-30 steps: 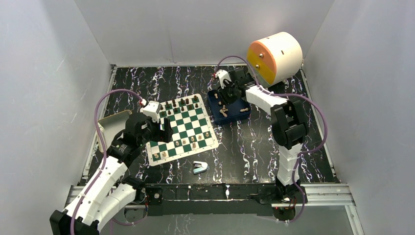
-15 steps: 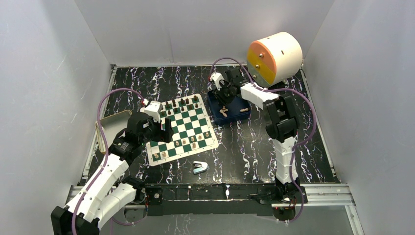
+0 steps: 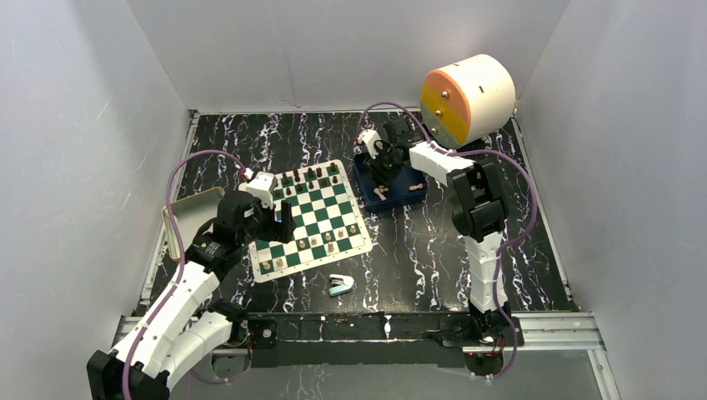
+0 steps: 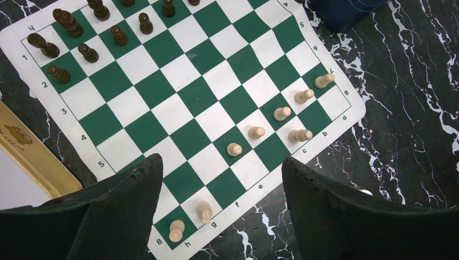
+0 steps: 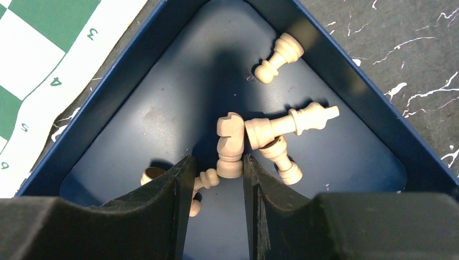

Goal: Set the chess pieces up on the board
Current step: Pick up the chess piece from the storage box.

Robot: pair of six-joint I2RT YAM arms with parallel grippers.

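Left tool (image 4: 221,162) wide open; right tool (image 5: 216,158) part-open, arm outstretched.

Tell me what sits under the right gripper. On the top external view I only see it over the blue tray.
Observer: A light knight has its base between the right gripper fingertips. I can't tell whether they pinch it.
Operator: Any other pieces in that tray?
Observer: At least four more light pieces lie on their sides in the blue tray.
Operator: Is the left gripper carrying anything?
Observer: No. The left gripper is open and empty above the board.
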